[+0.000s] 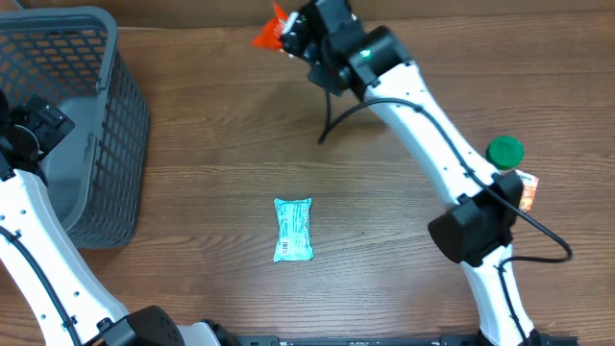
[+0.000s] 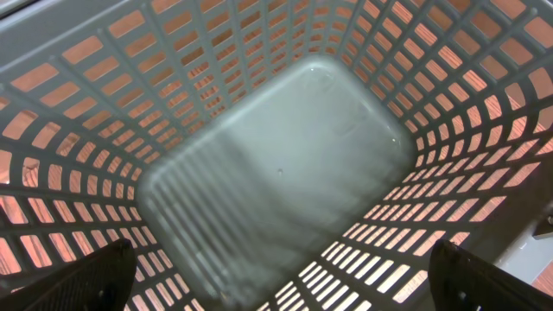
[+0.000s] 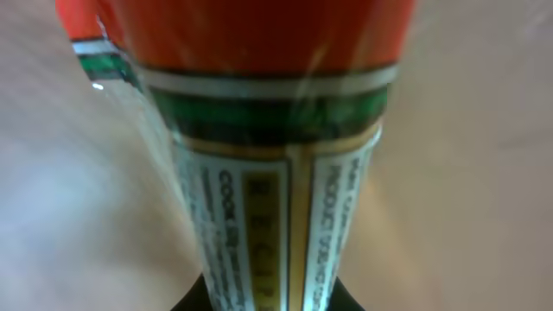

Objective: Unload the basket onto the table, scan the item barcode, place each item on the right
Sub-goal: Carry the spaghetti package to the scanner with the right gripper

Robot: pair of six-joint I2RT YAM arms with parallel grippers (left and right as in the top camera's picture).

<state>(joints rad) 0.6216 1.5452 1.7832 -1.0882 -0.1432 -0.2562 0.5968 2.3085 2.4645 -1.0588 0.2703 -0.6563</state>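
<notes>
My right gripper (image 1: pixel 293 37) is at the far middle of the table, shut on an orange packet (image 1: pixel 271 29). In the right wrist view the packet (image 3: pixel 259 130) fills the middle of the frame. It is orange at the top, with a green band and white printed panels running down between my right gripper (image 3: pixel 272 301) jaws; no barcode shows. My left gripper (image 1: pixel 36 123) hangs over the grey basket (image 1: pixel 101 115). In its wrist view the left gripper (image 2: pixel 276 285) stands wide open, both fingers at the frame's lower corners and nothing between them.
A teal packet (image 1: pixel 293 229) lies flat on the wooden table near the middle front. A green round lid (image 1: pixel 504 151) and a small orange-and-white packet (image 1: pixel 528 192) sit at the right, beside the right arm. The basket's floor (image 2: pixel 276 164) is bare.
</notes>
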